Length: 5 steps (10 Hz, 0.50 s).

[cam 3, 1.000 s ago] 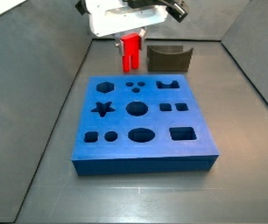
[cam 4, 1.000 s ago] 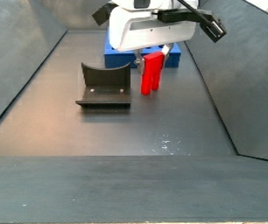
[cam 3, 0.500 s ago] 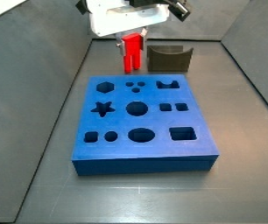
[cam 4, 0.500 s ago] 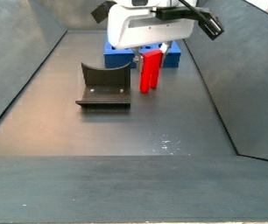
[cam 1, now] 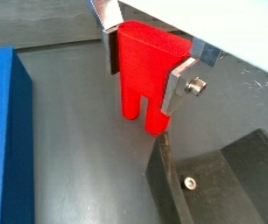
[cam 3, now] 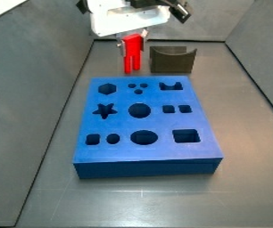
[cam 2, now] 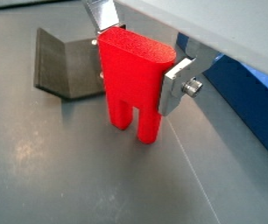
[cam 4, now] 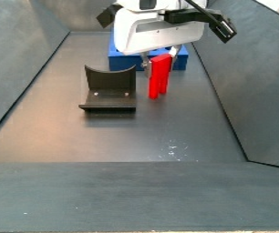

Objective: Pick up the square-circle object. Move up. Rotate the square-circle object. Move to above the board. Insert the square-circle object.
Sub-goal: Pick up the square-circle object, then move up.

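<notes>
The square-circle object is a bright red peg with a lengthwise groove. My gripper (cam 1: 144, 59) is shut on the square-circle object (cam 1: 143, 74) and holds it upright, its two legs standing on the grey floor. It also shows in a wrist view (cam 2: 134, 83) and in both side views (cam 3: 133, 52) (cam 4: 160, 75). The silver fingers (cam 2: 179, 76) clamp its upper sides. The board (cam 3: 145, 123) is a flat blue block with shaped holes, lying apart from the peg; its edge shows in both wrist views (cam 1: 2, 131) (cam 2: 248, 96).
The dark grey U-shaped holder (cam 3: 172, 60) stands beside the peg, also in a side view (cam 4: 108, 89) and both wrist views (cam 1: 218, 188) (cam 2: 67, 66). Grey walls enclose the floor on all sides.
The gripper and the red peg have stayed in place; nothing has moved.
</notes>
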Available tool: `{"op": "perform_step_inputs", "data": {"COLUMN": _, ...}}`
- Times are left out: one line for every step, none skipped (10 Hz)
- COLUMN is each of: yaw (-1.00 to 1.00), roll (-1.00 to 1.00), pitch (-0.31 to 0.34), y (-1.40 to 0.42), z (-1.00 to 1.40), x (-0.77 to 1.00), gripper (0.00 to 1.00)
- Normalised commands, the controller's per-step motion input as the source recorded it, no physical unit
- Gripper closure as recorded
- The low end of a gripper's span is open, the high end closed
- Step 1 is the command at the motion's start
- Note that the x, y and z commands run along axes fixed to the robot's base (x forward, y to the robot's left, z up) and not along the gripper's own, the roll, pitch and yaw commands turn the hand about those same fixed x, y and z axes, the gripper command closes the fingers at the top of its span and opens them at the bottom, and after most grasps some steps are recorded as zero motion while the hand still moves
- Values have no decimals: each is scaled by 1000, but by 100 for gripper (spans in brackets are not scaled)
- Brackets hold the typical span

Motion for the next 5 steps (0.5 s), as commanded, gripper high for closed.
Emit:
{"op": "perform_step_inputs", "data": {"yaw": 0, "roll": 0, "pitch": 0, "y": 0, "z": 0, "x": 0, "gripper": 100}}
{"op": "perform_step_inputs", "data": {"yaw": 0, "roll": 0, "pitch": 0, "y": 0, "z": 0, "x": 0, "gripper": 100}}
{"op": "perform_step_inputs", "data": {"yaw": 0, "roll": 0, "pitch": 0, "y": 0, "z": 833, "x": 0, "gripper": 100}}
{"op": "perform_step_inputs", "data": {"yaw": 29, "roll": -5, "pitch": -33, "y": -25, "z": 846, "x": 44, "gripper": 100}}
{"op": "perform_step_inputs", "data": {"yaw": 31, "roll": 0, "pitch": -4, "y": -21, "z": 684, "x": 22, "gripper": 100}}
